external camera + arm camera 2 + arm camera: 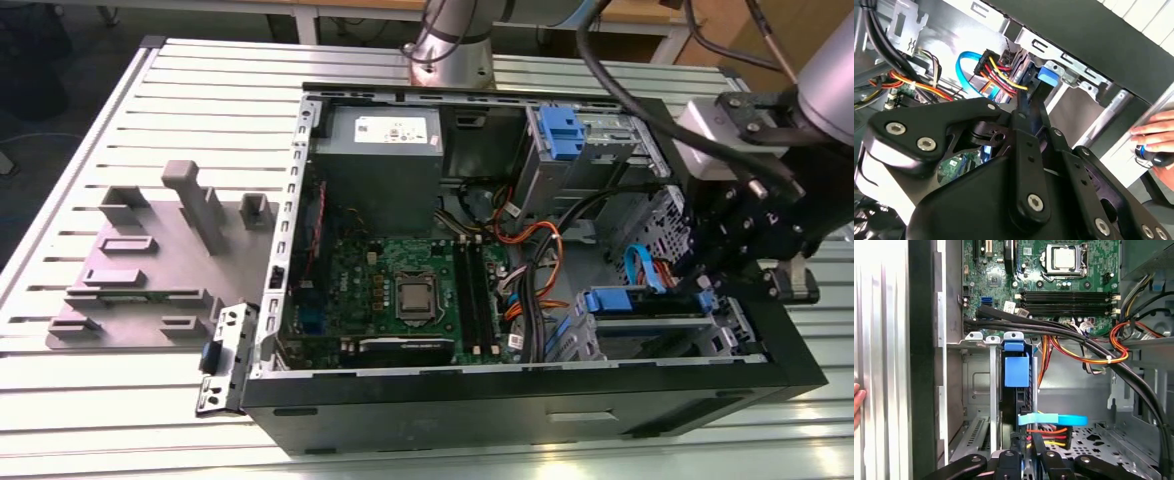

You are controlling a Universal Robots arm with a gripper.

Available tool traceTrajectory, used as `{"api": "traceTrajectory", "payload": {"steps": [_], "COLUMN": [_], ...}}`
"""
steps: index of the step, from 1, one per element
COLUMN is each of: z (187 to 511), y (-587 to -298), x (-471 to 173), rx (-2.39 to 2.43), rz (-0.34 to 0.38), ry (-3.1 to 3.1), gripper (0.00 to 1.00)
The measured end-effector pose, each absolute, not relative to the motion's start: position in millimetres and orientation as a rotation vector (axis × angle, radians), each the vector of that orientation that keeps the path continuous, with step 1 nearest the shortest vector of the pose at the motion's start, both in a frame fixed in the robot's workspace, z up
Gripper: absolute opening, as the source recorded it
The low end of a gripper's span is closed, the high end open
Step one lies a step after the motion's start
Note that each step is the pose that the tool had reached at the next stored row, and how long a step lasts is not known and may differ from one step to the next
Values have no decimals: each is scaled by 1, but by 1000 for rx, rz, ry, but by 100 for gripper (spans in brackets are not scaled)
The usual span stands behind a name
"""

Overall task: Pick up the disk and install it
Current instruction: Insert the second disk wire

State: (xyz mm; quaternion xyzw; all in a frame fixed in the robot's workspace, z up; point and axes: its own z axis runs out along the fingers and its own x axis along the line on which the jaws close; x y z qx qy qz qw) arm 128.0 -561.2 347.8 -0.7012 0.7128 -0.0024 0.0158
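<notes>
The disk point(650, 328) lies in the lower drive cage at the front right corner of the open computer case point(534, 385), its blue rail tab point(611, 300) facing the motherboard. In the first wrist view I see the disk edge-on in its slot, blue rail point(1016, 371) on top. My gripper point(707, 290) hangs over the cage's outer end. Its black fingers are drawn together, shut, with the tips point(1026, 447) right at the disk's near edge. I cannot tell whether they touch it. The second wrist view shows the gripper point(1030, 100) pointing at the disk's blue tab point(1046, 75).
Power cables point(1084, 347) and a blue flat cable point(1054, 419) cross close to the cage. A second cage with a blue latch point(561, 130) sits farther back, beside the power supply point(380, 150). A grey fixture point(147, 260) stands left of the case. A person's hand point(1154, 135) rests by the case.
</notes>
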Motion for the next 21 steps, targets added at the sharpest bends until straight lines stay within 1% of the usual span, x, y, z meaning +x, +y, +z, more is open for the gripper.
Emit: {"api": "traceTrajectory", "payload": {"steps": [5, 19, 21], "z": [359, 367, 367], "y": [-561, -561, -561], "x": [128, 128, 128], "rx": [-2181, -2181, -2187], "rz": [-7, -7, 6], "ry": [2217, 2217, 2224], "gripper": [23, 23, 23]}}
